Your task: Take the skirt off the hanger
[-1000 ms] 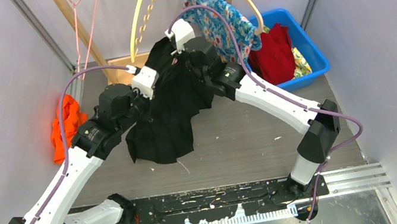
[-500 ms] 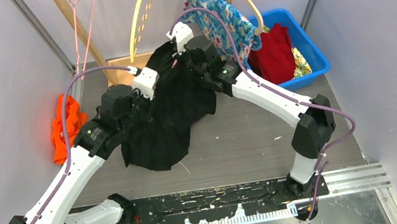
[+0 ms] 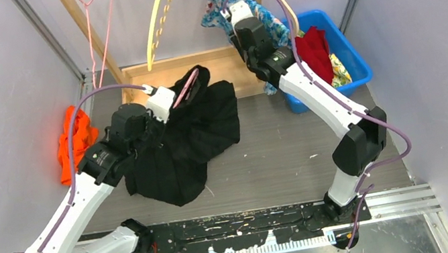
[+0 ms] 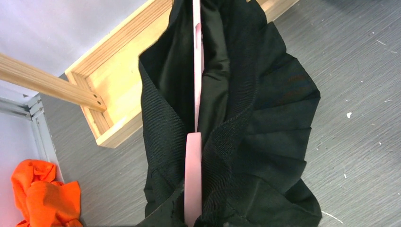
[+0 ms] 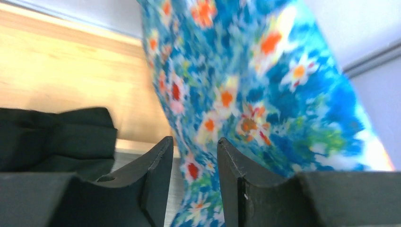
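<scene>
Left jaws clamp the pink hanger (image 4: 193,182) inside the skirt (image 4: 269,142) — right jaws parted.

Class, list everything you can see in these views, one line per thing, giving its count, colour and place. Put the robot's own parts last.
skirt: one, black, hanging from the hanger above the table, centre-left
hanger: one, pink, inside the skirt's waistband
loose cloth: one, orange, at the table's left edge
bin: one, blue, far right
red garment: one, in the bin
floral garment: one, blue with flowers, hanging at the back
rack base: one, pale wood, behind the skirt
curved hoops: two, pale wood, hanging at the back
table: one, grey
left gripper: one, shut on the hanger, among the skirt folds
right gripper: one, black, open, empty, in front of the floral garment
</scene>
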Robot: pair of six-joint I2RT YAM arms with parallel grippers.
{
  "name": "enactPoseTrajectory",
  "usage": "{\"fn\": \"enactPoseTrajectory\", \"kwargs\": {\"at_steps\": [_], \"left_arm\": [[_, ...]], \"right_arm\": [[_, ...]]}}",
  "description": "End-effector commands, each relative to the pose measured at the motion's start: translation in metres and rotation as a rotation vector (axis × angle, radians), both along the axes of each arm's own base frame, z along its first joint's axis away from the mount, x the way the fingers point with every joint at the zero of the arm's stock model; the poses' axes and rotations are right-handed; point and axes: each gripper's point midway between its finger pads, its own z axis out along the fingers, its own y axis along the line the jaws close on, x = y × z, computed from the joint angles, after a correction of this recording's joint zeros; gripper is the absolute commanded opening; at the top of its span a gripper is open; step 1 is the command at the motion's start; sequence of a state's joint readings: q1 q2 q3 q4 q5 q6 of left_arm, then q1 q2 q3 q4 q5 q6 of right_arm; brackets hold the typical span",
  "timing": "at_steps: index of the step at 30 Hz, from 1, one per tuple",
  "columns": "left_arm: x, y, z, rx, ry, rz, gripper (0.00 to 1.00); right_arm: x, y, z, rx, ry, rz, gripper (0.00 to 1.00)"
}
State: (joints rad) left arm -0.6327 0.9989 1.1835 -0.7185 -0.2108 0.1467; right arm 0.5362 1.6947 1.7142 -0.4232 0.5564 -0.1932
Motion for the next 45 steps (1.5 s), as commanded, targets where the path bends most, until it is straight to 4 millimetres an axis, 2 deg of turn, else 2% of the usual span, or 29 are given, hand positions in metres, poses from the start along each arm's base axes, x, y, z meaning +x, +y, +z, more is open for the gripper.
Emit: {"fn": "enactPoseTrajectory", "kwargs": {"at_steps": [1, 5, 8, 12, 16, 21, 23, 29, 35, 39, 45], "left_arm": [[0.007, 0.003, 0.018, -0.014, -0.084, 0.013, 0.0], [0.008, 0.003, 0.023, -0.017, -0.101, 0.013, 0.0], [0.008, 0.004, 0.019, -0.004, -0.093, 0.01, 0.0], [0.011, 0.005, 0.023, -0.007, -0.118, 0.02, 0.0], [0.02, 0.003, 0.041, -0.042, -0.175, 0.04, 0.0], [0.028, 0.002, 0.077, -0.095, -0.269, 0.062, 0.0], [0.029, 0.0, 0.094, -0.128, -0.31, 0.06, 0.0], [0.029, -0.006, 0.119, -0.198, -0.377, 0.044, 0.0], [0.036, -0.016, 0.111, -0.2, -0.362, 0.019, 0.0], [0.035, -0.016, 0.107, -0.204, -0.357, 0.023, 0.0], [0.034, -0.015, 0.118, -0.208, -0.379, 0.019, 0.0]], "right_arm": [[-0.022, 0.025, 0.08, 0.084, -0.148, 0.089, 0.44], [-0.026, 0.045, 0.089, 0.102, -0.161, 0.144, 0.42], [-0.031, 0.07, 0.091, 0.18, -0.139, 0.216, 0.4], [-0.04, 0.102, 0.069, 0.366, -0.044, 0.285, 0.39], [-0.05, 0.14, 0.051, 0.575, 0.063, 0.355, 0.4], [-0.055, 0.173, 0.061, 0.769, 0.124, 0.421, 0.4], [-0.056, 0.179, 0.068, 0.809, 0.128, 0.436, 0.39], [-0.059, 0.179, 0.082, 0.849, 0.115, 0.443, 0.38], [-0.066, 0.183, 0.101, 0.894, 0.101, 0.484, 0.38], [-0.072, 0.181, 0.107, 0.9, 0.087, 0.504, 0.4], [-0.073, 0.207, 0.102, 1.001, 0.142, 0.583, 0.47]]}}
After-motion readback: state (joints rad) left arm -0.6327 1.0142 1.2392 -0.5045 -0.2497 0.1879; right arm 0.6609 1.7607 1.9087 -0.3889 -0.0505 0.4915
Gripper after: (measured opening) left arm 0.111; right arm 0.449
